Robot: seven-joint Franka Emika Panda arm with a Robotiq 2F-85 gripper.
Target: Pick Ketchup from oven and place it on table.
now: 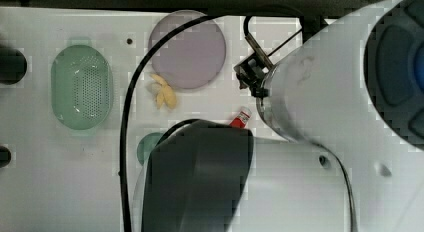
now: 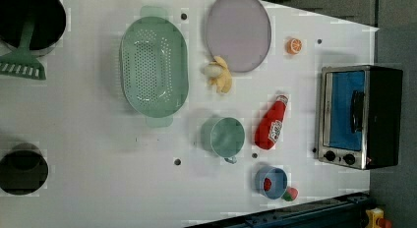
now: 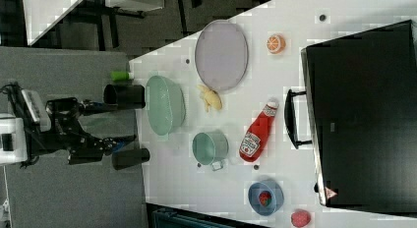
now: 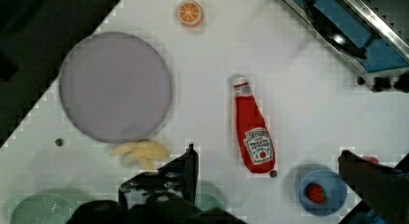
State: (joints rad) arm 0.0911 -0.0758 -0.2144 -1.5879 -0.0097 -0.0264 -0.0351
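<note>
The ketchup (image 2: pixel 270 125) is a red bottle with a white cap, lying on its side on the white table (image 2: pixel 98 154), in front of the oven (image 2: pixel 359 115). The oven's blue glass door is closed. In the right view the ketchup (image 3: pixel 255 134) lies just beside the oven's black handle (image 3: pixel 294 119). My gripper (image 4: pixel 266 154) hangs open high above the table, its fingers (image 4: pixel 188 161) wide apart and holding nothing. The ketchup (image 4: pixel 252 132) lies far below them. In the top view the arm covers all but the ketchup's cap end (image 1: pixel 241 118).
A green cup (image 2: pixel 225 136) stands close to the ketchup. A blue bowl (image 2: pixel 270 183) holding a strawberry, a banana (image 2: pixel 220 74), a purple plate (image 2: pixel 238 31), an orange slice (image 2: pixel 293 45) and a green colander (image 2: pixel 153 71) are spread over the table. Black pots (image 2: pixel 22 171) sit at the left view's left.
</note>
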